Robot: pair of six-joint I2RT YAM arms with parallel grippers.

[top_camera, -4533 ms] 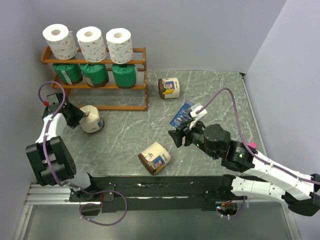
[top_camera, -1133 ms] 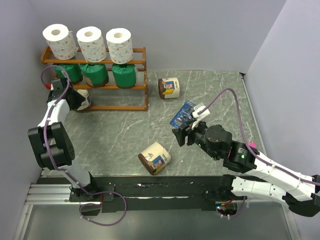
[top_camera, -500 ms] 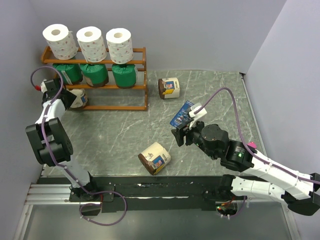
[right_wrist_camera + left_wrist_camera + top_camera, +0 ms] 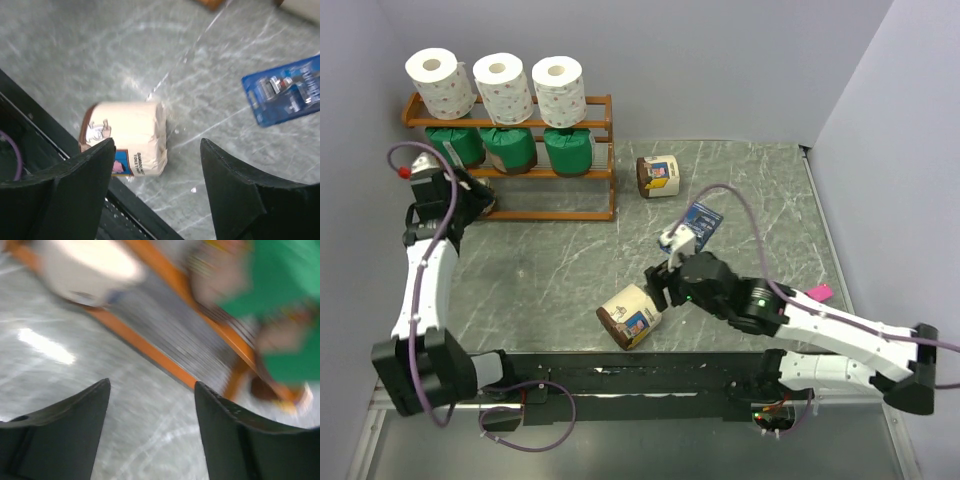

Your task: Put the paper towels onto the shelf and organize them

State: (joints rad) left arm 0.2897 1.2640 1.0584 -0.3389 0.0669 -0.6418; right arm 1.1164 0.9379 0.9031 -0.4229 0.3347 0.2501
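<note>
At ten o'clock, the left gripper (image 4: 151, 386) is spread wide and empty in front of the shelf (image 4: 560, 213), with a blurred cream roll (image 4: 90, 265) just behind its bottom rail. Near six o'clock, the right gripper (image 4: 157, 142) hangs open over a cream-and-brown roll (image 4: 127, 130) lying on its side.

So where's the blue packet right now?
Overhead view: the blue packet lies on the table, right of centre, slightly right of and nearer than the cream-and-brown roll beside the shelf.
</note>
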